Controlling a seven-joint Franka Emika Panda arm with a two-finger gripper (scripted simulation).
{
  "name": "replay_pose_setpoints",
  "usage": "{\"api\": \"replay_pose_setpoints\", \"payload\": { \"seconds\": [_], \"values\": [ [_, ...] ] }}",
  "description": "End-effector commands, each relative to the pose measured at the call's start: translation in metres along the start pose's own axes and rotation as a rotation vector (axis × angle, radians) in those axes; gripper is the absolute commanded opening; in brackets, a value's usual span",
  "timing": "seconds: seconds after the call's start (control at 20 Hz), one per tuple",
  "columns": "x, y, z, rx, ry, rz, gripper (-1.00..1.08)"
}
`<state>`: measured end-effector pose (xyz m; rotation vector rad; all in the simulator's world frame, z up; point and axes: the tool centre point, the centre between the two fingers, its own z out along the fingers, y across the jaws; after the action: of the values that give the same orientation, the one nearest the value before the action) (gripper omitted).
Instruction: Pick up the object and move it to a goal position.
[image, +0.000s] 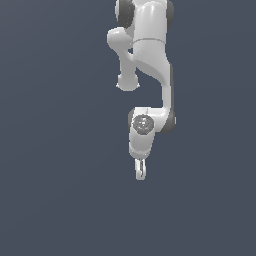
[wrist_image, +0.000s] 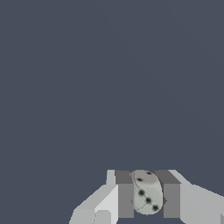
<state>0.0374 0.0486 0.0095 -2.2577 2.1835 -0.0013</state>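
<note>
The white arm (image: 150, 60) hangs down the upper middle of the exterior view, over a plain dark ground. At its tip the claw (image: 140, 170) is clamped on the die (wrist_image: 146, 192), a pale speckled thing low and right of centre in the wrist view, pinched between two grey pads (wrist_image: 125, 199). Being round and small, it might roll out if the grip slackens or the arm jolts.
</note>
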Motion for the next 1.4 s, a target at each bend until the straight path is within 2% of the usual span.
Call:
{"api": "replay_pose_setpoints", "payload": {
  "seconds": [0.0,0.35,0.65,0.95,1.35],
  "values": [
    [0.000,0.000,0.001,-0.001,0.000,-0.001,-1.00],
    [0.000,0.001,-0.010,0.000,0.000,0.000,-1.00],
    [0.001,0.005,-0.039,-0.001,-0.001,0.001,-1.00],
    [0.003,0.010,-0.091,-0.001,-0.002,0.001,-1.00],
    [0.007,0.020,-0.187,-0.001,-0.002,0.003,-1.00]
  ]
}}
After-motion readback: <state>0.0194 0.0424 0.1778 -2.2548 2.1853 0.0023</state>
